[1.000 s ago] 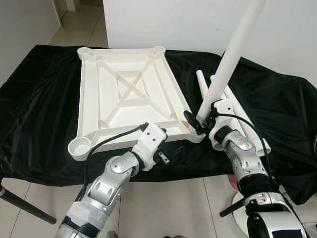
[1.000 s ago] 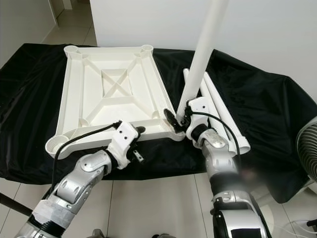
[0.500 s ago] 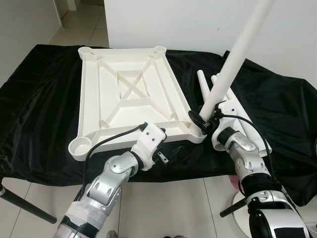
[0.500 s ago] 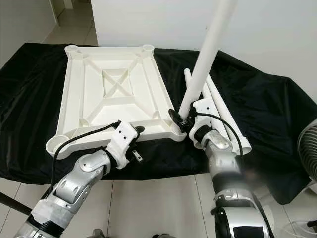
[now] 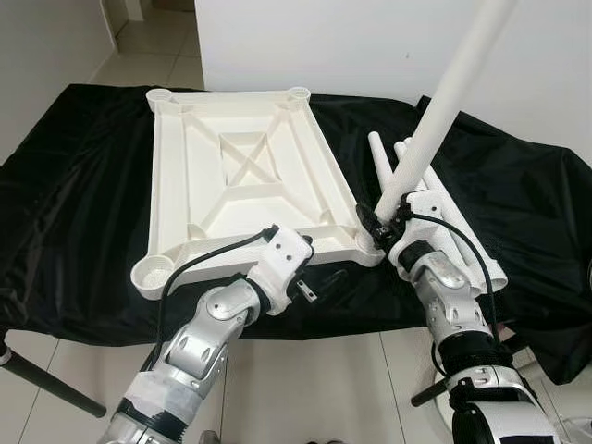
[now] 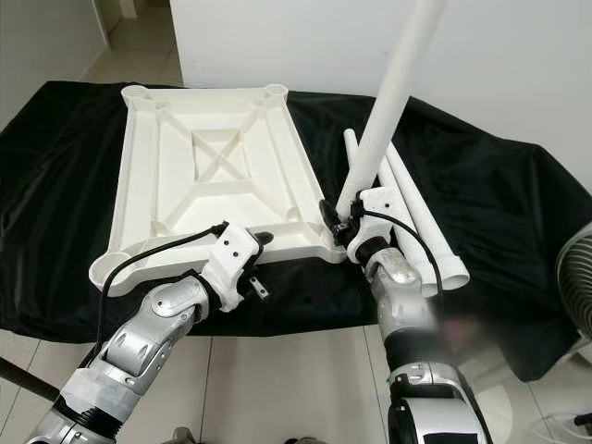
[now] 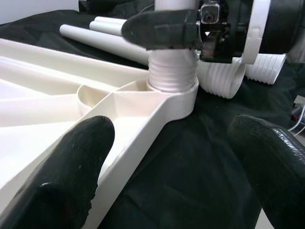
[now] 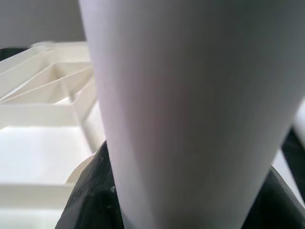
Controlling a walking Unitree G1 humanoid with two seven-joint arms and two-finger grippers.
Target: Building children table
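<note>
The white table top [image 5: 240,176] lies upside down on the black cloth. My right gripper [image 5: 377,222] is shut on a white table leg [image 5: 435,120] that leans up and to the right. The leg's threaded end [image 7: 172,71] sits in the near right corner socket [image 5: 370,248]. My left gripper [image 5: 319,262] stands open at the top's near edge, left of that socket. One finger [image 7: 71,176] is over the rim, the other [image 7: 271,162] over the cloth. The right wrist view is close up on the leg [image 8: 190,109].
Spare white legs [image 6: 416,213] lie on the cloth right of the table top. A white wall stands behind. A fan [image 6: 578,287] is at the far right, and a dark pole [image 5: 46,384] crosses the tiled floor at the lower left.
The leg has tilted a little further to the right and my right gripper has shifted slightly right with it. My left gripper has barely moved.
</note>
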